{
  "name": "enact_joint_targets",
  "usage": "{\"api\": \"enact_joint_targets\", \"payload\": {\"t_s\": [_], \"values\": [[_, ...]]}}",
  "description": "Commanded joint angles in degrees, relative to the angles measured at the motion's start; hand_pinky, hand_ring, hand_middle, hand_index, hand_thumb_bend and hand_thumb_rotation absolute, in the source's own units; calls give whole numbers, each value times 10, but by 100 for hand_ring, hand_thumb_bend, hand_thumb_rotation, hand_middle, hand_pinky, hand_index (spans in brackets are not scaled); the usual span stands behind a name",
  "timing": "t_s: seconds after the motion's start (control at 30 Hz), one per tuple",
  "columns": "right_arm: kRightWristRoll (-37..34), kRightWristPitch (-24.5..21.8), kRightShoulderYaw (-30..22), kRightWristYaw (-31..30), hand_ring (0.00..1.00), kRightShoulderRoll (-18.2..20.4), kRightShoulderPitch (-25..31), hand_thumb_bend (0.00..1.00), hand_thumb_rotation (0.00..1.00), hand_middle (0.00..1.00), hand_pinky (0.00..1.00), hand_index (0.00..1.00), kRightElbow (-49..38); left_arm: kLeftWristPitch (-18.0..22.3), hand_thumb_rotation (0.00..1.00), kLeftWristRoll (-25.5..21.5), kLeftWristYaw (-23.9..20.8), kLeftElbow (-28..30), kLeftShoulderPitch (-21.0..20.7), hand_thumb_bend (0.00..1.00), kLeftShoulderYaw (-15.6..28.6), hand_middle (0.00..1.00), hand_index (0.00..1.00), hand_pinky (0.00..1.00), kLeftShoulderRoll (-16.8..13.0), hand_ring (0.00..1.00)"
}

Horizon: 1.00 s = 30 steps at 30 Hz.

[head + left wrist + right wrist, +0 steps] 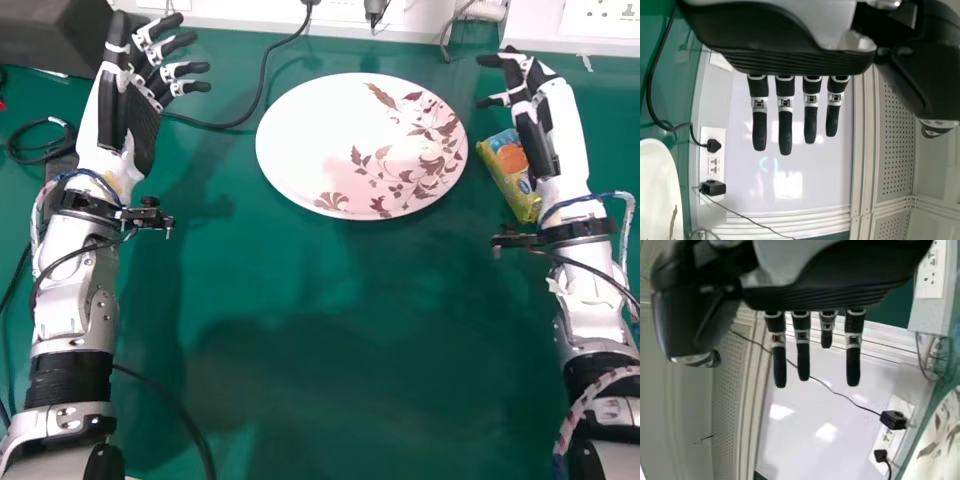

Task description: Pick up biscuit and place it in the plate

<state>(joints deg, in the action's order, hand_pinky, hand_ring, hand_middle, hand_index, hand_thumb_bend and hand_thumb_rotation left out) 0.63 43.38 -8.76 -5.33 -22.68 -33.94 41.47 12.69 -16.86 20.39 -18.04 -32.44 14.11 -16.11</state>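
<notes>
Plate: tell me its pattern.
The plate has reddish-brown leafy sprigs on white, clearest in the head view.

Black cable (264, 74) (curved) on green table (300, 280)

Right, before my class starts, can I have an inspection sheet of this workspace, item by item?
Surface: green table, shadowed in places.
Job's things: biscuit on the table, right of the plate, not yet on it.
Clutter: dark box, far left.
Hands: left hand open, left of the plate; right hand open, next to the biscuit.
Cables: black cable curves past the plate's left side.
Surroundings: sockets beyond the table.
</notes>
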Motion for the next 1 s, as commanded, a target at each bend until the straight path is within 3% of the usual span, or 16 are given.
{"api": "enact_joint_targets", "payload": {"t_s": [0.0,0.27,0.4,0.7,0.97], "values": [[1,4,-5,6,77,-2,-6,67,23,78,57,68,8,3,84,3,0,11,0,91,-3,79,83,58,-1,66],[0,-2,-6,10,80,0,-8,57,19,81,65,72,5,-6,84,5,-5,24,2,92,-8,79,83,57,2,65],[0,-1,-5,8,81,-1,-9,50,16,82,63,74,4,-11,84,5,-5,27,2,91,-9,79,83,57,2,65],[1,-7,-2,8,83,2,-8,45,14,84,68,77,-6,-32,84,-3,-7,48,4,90,-6,80,83,57,6,66],[4,-10,0,9,83,2,-7,43,12,85,66,77,-13,-40,84,-5,-9,58,7,89,-6,80,83,57,7,66]]}}
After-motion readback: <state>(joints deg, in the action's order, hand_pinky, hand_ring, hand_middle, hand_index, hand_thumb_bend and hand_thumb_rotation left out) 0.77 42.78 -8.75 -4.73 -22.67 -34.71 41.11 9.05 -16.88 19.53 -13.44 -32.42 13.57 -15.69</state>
